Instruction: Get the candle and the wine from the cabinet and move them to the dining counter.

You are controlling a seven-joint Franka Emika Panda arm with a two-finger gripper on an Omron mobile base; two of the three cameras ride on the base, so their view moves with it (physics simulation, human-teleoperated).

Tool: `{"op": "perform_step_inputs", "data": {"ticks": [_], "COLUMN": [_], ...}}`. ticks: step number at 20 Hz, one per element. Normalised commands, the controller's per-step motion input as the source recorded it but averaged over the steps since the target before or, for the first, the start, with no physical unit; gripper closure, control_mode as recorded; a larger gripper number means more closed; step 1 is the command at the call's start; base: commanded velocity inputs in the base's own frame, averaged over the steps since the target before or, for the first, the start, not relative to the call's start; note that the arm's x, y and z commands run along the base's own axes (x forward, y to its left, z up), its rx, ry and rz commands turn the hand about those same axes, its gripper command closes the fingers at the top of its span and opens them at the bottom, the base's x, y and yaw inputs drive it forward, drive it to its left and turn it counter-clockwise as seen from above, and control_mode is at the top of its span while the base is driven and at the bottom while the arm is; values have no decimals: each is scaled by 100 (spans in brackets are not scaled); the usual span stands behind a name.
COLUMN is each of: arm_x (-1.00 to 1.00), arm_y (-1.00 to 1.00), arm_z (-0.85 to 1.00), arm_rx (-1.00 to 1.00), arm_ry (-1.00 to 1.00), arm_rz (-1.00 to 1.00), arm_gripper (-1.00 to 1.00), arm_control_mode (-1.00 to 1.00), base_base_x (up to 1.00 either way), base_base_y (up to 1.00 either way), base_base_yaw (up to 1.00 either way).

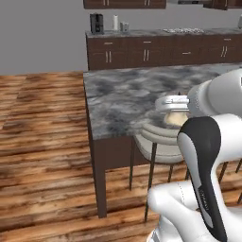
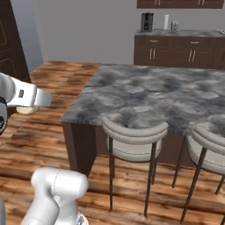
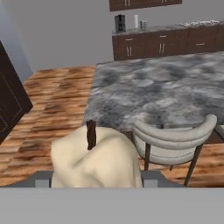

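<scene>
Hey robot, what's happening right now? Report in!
Gripper shut on candle. Candle held short of dining counter, not yet over it. Stool stands ahead at the counter edge.

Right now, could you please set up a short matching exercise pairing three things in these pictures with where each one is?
Things:
1. small cream lumpy candle
2. grey cushioned stool
3. black appliance

Places:
A. on the far counter by the wall
B. between the fingers of the gripper
C. tucked at the near edge of the grey marbled dining counter

Pairs: 1-B, 2-C, 3-A
</scene>
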Motion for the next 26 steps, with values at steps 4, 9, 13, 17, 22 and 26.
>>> {"op": "perform_step_inputs", "data": {"ticks": [4,9,13,17,22,26], "arm_x": [0,0,0,0,0,0], "arm_y": [0,0,0,0,0,0], "arm_z": [0,0,0,0,0,0], "arm_rx": [0,0,0,0,0,0], "arm_ry": [0,0,0,0,0,0], "arm_rz": [0,0,0,0,0,0], "arm_gripper": [100,100,100,100,100,100], "arm_control_mode": [100,100,100,100,100,100], "base_base_x": [43,41,38,67,72,39], "base_base_y": [-68,-72,-57,-14,12,36], "base_base_yaw": [-1,-19,-24,-16,-5,-1]}}
